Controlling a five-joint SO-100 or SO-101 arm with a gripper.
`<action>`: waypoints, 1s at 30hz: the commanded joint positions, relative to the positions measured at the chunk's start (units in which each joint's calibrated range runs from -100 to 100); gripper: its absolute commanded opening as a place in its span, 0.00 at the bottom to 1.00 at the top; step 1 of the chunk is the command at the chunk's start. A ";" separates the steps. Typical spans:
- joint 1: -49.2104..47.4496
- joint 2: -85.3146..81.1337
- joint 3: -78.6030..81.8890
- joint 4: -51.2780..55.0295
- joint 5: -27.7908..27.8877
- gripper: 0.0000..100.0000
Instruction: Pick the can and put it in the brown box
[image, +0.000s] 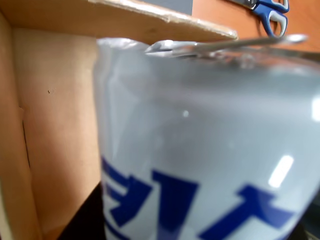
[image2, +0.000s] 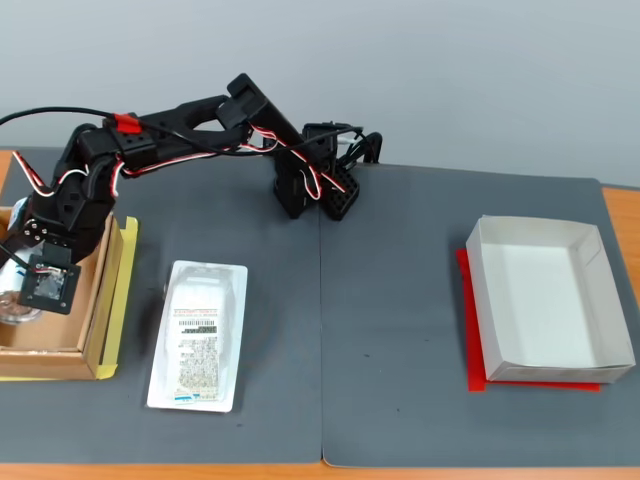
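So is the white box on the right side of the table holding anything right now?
No. In the fixed view the white box shows only its bare inside; the can is over at the brown box.

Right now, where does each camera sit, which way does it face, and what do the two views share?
Wrist view: on the gripper, pressed close to the can, brown box wall behind; scissors beyond; no robot parts clearly visible.
Fixed view: high in front, looking down on the grey mat; whole arm shows, gripper over the brown box.
Shared: can and brown box.

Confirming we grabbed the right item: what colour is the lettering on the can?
Blue on a white body; the can shows best in the wrist view.
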 joint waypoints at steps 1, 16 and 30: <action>0.86 -0.06 -3.83 -1.31 0.29 0.14; -1.41 0.87 -3.29 -0.79 -0.12 0.42; -2.79 -6.76 -2.02 2.68 -5.44 0.29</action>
